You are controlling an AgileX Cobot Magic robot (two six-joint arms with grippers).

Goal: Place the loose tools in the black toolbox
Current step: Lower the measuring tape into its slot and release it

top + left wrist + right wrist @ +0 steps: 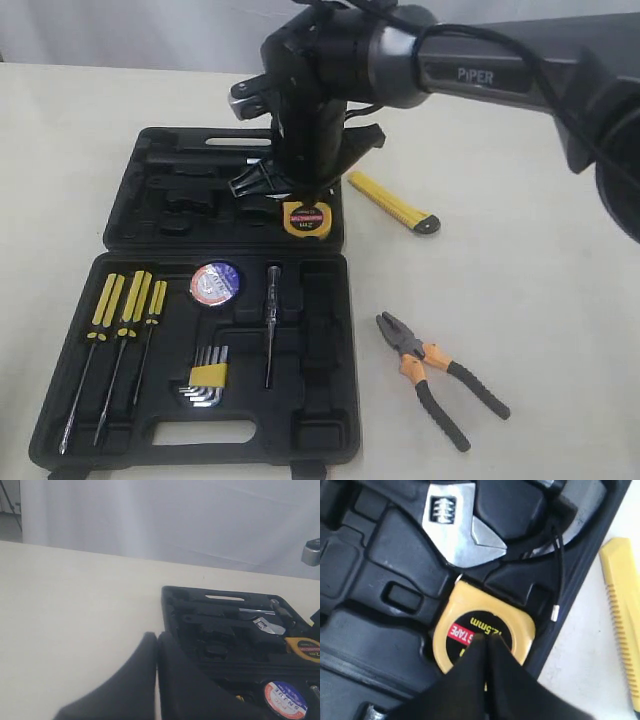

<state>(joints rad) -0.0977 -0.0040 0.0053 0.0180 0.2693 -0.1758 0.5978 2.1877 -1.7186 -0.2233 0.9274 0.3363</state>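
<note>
The black toolbox (pixel 322 345) lies open flat on the bench (pixel 540 290), both halves facing up. The yellow-black round tape measure (pixel 307 218) sits in a recess of the toolbox half that carries the adjustable wrench (pixel 455 525), in the corner by the hinge line, just beside the wrench head. The right arm (pixel 480 70) hangs over that half. Its jaws are pressed together with nothing between them, tips over the tape measure's black face; I cannot tell whether they touch it.

The dark tape roll with white-red-blue label (pixel 215 283) lies in the toolbox's other half, near the hinge line, between the yellow-handled screwdrivers (pixel 125 300) and a slim dark screwdriver (pixel 271 325). The yellow utility knife (pixel 392 201) lies on the bench outside the toolbox, just off the side edge of the wrench half. The pliers with orange-black handles (pixel 440 378) also lie on the bench outside the toolbox, beside its other half and apart from its edge.

The left jaws, seen from their own wrist camera, are closed to a thin seam between the fingers (pixel 135 680) and hold nothing, beside the toolbox.
</note>
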